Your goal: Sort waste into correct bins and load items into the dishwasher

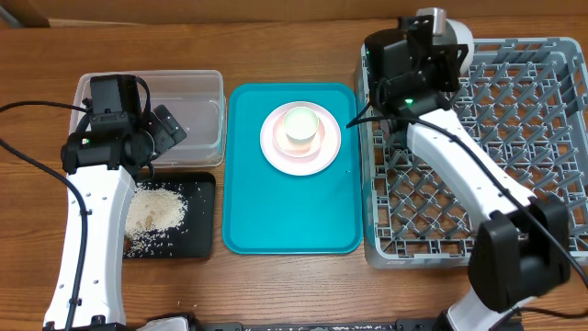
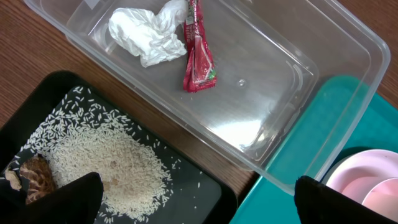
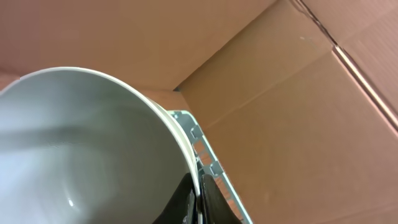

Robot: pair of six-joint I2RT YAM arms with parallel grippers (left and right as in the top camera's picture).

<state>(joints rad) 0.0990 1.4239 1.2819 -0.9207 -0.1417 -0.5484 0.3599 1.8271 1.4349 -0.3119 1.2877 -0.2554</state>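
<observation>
My left gripper [image 1: 167,129] [image 2: 199,194] hangs open and holds nothing, above the seam between the clear tub [image 1: 197,101] [image 2: 261,106] and the black tray [image 1: 197,230] [image 2: 37,102]. In the tub lie a crumpled white tissue [image 2: 146,34] and a red wrapper [image 2: 198,56]. Rice grains [image 1: 156,210] [image 2: 106,162] and a brown crumb [image 2: 34,174] lie in the black tray. My right gripper [image 1: 430,41] [image 3: 198,193] is shut on the rim of a white bowl [image 1: 452,29] [image 3: 81,143], held above the back left corner of the grey dish rack [image 1: 514,119] [image 3: 193,134].
The teal tray [image 1: 285,216] [image 2: 273,202] sits between bins and rack. It carries a pink plate [image 1: 276,152] [image 2: 354,171] with a white cup [image 1: 300,126] [image 2: 382,199] on it. Brown cardboard walls rise behind the rack in the right wrist view.
</observation>
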